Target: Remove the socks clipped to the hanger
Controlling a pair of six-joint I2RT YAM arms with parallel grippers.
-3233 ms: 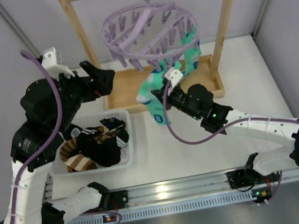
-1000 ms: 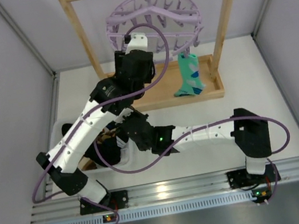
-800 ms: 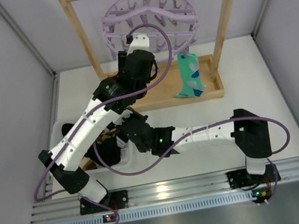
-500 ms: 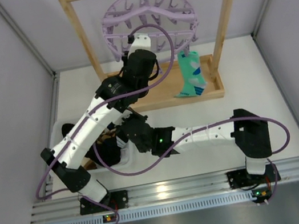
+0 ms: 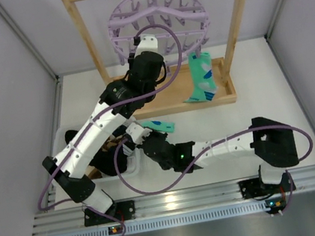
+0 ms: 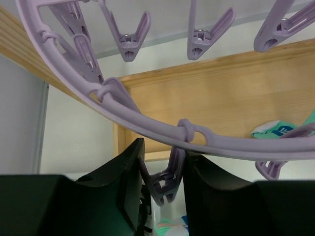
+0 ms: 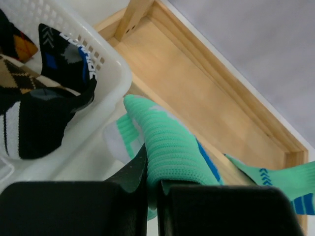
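Observation:
The lavender hanger (image 5: 158, 20) hangs from the wooden rack's bar. My left gripper (image 6: 162, 172) is up under the hanger ring (image 6: 147, 125), shut on one dangling clip peg (image 6: 165, 184), with a finger pressing each handle. One mint-teal sock (image 5: 202, 76) hangs clipped at the ring's right side, and its toe shows in the left wrist view (image 6: 275, 129). My right gripper (image 7: 152, 182) is shut on a second mint-teal sock (image 7: 172, 142), held low beside the basket (image 5: 157, 125).
A white basket (image 7: 106, 69) at the near left holds black and brown patterned socks (image 7: 44, 118); my left arm crosses over it. The wooden rack's base tray (image 5: 166, 95) lies under the hanger, and its uprights (image 5: 85, 39) stand on either side.
My right arm has swung right and toward the near edge, so its mint sock now shows beside the basket. The left gripper edged right under the ring. The hanging sock swayed slightly.

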